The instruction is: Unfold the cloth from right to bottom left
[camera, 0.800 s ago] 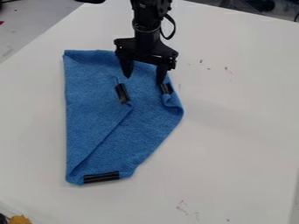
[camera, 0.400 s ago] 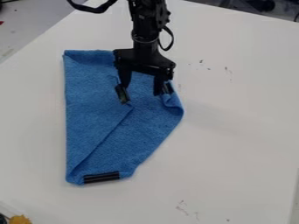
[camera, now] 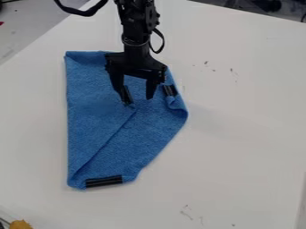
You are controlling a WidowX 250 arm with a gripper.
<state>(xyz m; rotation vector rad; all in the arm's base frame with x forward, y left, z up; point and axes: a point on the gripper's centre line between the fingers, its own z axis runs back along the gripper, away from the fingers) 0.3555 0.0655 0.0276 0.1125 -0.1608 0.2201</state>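
i'd treat the step in hand as picking up the loose layer of the blue cloth (camera: pixel 99 120), and i think the middle black strip (camera: pixel 128 96) is the best cue to where. i'd line the claw (camera: pixel 135 95) up so that its two fingers straddle that strip's edge, lower until the tips just meet the fabric, then close gently. pressing too hard could pinch the layer below as well, and the whole cloth would drag instead of opening. once a single layer is caught, i'd lift a little before carrying it toward the bottom left, low and slow. (depth is hard to judge from this seat, so i'd trust a small test lift.)

as for the claw, its fingers stand moderately apart, with nothing i can make out gripped between them. one finger lines up with the middle strip; whether it touches i cannot tell.

the cloth lies folded on the white table (camera: pixel 239 134), nearer its left edge than its right. the claw hangs over the cloth's upper part, between the middle strip and the right black strip (camera: pixel 170 90). most of the cloth spreads below and to the left of the fingertips, with the bottom black strip (camera: pixel 103 181) well apart from them.
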